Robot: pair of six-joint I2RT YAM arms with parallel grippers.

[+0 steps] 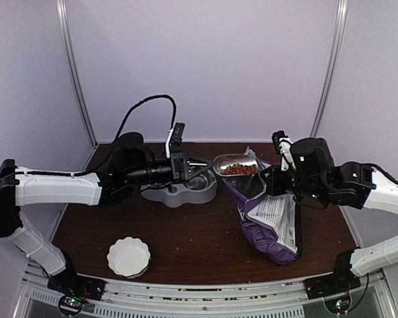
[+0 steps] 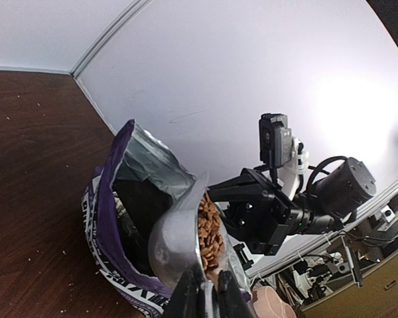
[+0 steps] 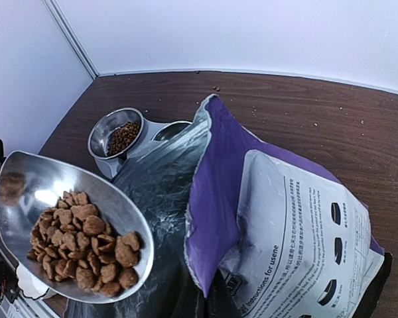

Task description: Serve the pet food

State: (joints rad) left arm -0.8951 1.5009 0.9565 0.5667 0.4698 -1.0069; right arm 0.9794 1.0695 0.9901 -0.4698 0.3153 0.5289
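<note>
Pet food (image 3: 86, 248) is up in the scoop (image 3: 26, 192), a loose brown heap riding just ahead of my left jaws (image 2: 205, 298), hanging over the open mouth of the bag (image 3: 298, 232). Left jaws are nearly closed, pinching the scoop's thin handle between the fingers. Right jaws (image 1: 264, 179) are closed tight, on the bag's rim as far as I can tell, holding its mouth open across from the scoop.

How will this handle? The pellets are dry, light and loose: nothing to grip, and they'll roll off at the first tilt. So the handle is the only hold, and I judge the pan has to stay level. It's shiny metal, likely slick, so a twist in my pinch is the risk. The bag is soft foil, crumpled, no support.

The bowl (image 3: 103, 136) sits beneath my left jaws, back from the scoop, one cup already holding some kibble, the other looking bare. A white dish (image 1: 128, 256) lies well back toward my base.

The table (image 1: 199, 225) is dark wood, flat, flecked with crumbs. Pale walls close in on three sides, the back one near behind the bag.
</note>
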